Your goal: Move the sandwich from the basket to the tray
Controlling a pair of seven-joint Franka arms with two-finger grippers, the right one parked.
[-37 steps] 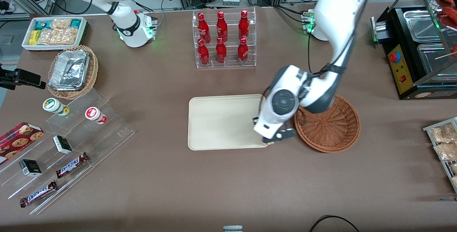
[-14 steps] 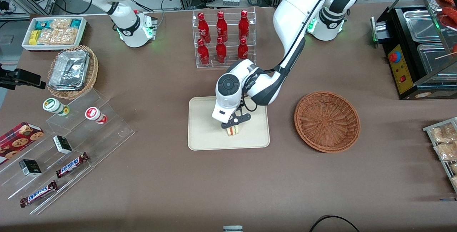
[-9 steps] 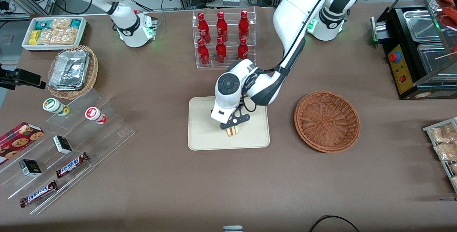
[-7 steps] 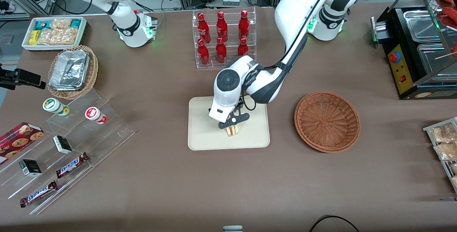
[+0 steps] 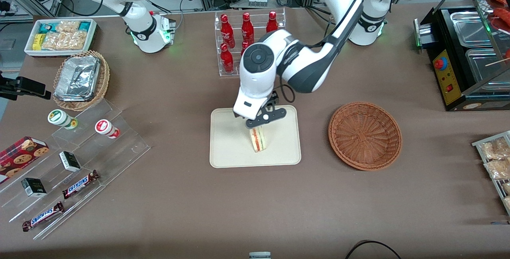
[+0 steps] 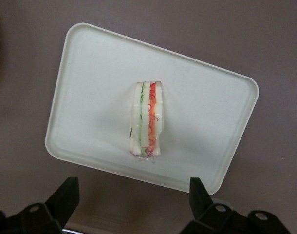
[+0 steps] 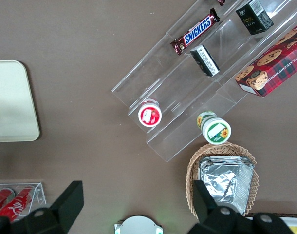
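Note:
The sandwich (image 5: pixel 258 139) stands on its edge near the middle of the cream tray (image 5: pixel 229 143), apart from everything else. Its pale bread with green and red filling shows clearly in the left wrist view as the sandwich (image 6: pixel 147 119) on the tray (image 6: pixel 90 97). My gripper (image 5: pixel 265 118) hangs open well above the sandwich, over the part of the tray farther from the front camera. Nothing sits between its fingers (image 6: pixel 65 195). The reddish-brown basket (image 5: pixel 364 135) sits beside the tray toward the working arm's end, with nothing in it.
A clear rack of red bottles (image 5: pixel 249 44) stands farther from the camera than the tray, partly covered by my arm. Toward the parked arm's end are a tan wicker basket of foil containers (image 5: pixel 81 79), a white snack bin (image 5: pixel 59 36) and acrylic steps (image 5: pixel 79 159). A food warmer (image 5: pixel 470 51) stands at the working arm's end.
The gripper carried the sandwich from the basket to the tray, let go of it, and has now risen straight up. The sandwich stays standing on the tray.

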